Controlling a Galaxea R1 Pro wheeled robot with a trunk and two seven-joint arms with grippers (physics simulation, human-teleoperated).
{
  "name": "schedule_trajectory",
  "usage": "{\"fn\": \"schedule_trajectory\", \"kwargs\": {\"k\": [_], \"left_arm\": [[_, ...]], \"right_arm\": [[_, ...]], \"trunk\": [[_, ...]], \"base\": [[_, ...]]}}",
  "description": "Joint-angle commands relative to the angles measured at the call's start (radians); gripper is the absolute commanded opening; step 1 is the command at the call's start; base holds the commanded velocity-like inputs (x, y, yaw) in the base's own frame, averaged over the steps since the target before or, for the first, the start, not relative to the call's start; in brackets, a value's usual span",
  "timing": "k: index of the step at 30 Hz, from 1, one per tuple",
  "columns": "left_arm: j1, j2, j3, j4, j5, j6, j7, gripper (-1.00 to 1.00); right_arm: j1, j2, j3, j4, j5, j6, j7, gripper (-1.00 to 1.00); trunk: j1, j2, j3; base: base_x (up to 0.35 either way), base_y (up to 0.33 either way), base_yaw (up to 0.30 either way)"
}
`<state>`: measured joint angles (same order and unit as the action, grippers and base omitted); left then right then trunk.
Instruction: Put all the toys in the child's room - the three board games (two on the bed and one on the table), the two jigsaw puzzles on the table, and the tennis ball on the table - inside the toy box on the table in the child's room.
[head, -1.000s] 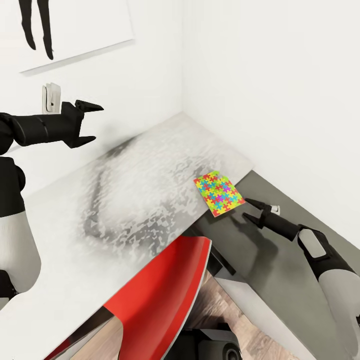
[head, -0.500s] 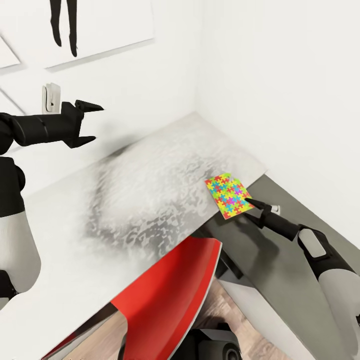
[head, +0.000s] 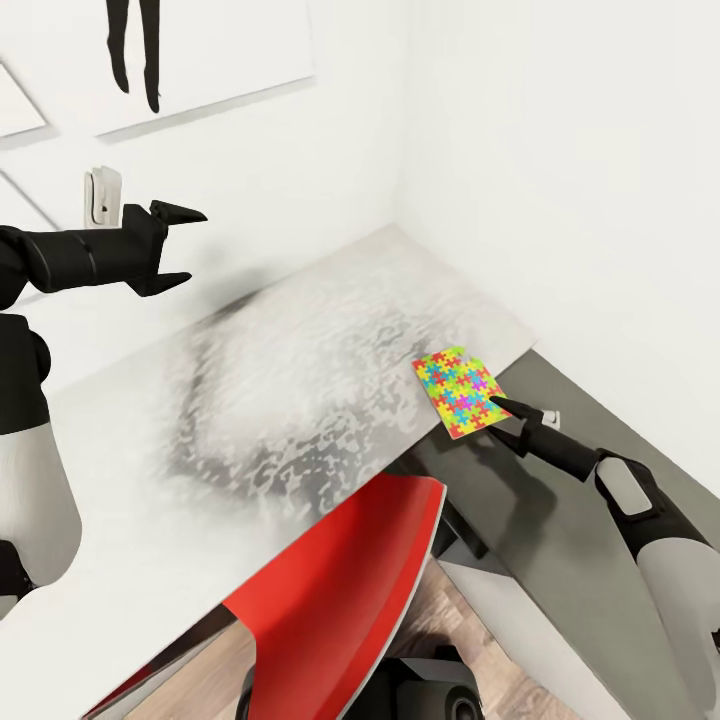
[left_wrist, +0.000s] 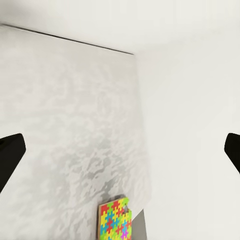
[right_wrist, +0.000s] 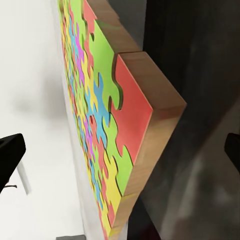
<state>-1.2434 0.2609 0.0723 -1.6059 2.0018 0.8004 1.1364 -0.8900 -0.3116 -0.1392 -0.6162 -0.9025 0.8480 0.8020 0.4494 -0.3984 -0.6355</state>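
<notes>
Head view shows one jigsaw puzzle lying flat at the end of the pale grey top of the table, its near corner jutting past the edge over the lower dark grey section; that overhang looks like the reason for this approach, since a thin board flat on a surface gives fingers nothing to close on except where an edge hangs free. The right gripper is stretched out low over the dark section with its tips at the puzzle's jutting corner, one fingertip at or just over the coloured face and the other lower, beside the table edge. Its jaws stand well apart and hold nothing; the right wrist view has the puzzle's wooden edge and red corner piece lying between the two dark finger ends, so the board looks lined up to be pinched, though whether either pad touches it I cannot tell. The left gripper hangs high by the wall, well away from the puzzle, jaws spread and empty, below a black silhouette print. A red chair is tucked beneath the table
</notes>
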Motion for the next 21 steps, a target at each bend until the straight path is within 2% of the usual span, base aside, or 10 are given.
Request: {"fn": "schedule_trajectory", "kwargs": {"k": [1, 21], "left_arm": [[-0.001, 0.000, 0.001, 0.000, 0.008, 0.006, 0.009, 1.00], [0.001, 0.000, 0.001, 0.000, 0.007, 0.006, 0.009, 1.00]], "right_arm": [[0.000, 0.000, -0.002, 0.000, 0.001, 0.005, 0.002, 1.00], [-0.001, 0.001, -0.003, 0.000, 0.001, -0.020, 0.001, 1.00]], "trunk": [[0.001, -0.002, -0.001], [0.001, -0.002, -0.001]], "base": [[0.000, 0.000, 0.009], [0.000, 0.000, 0.003]]}}
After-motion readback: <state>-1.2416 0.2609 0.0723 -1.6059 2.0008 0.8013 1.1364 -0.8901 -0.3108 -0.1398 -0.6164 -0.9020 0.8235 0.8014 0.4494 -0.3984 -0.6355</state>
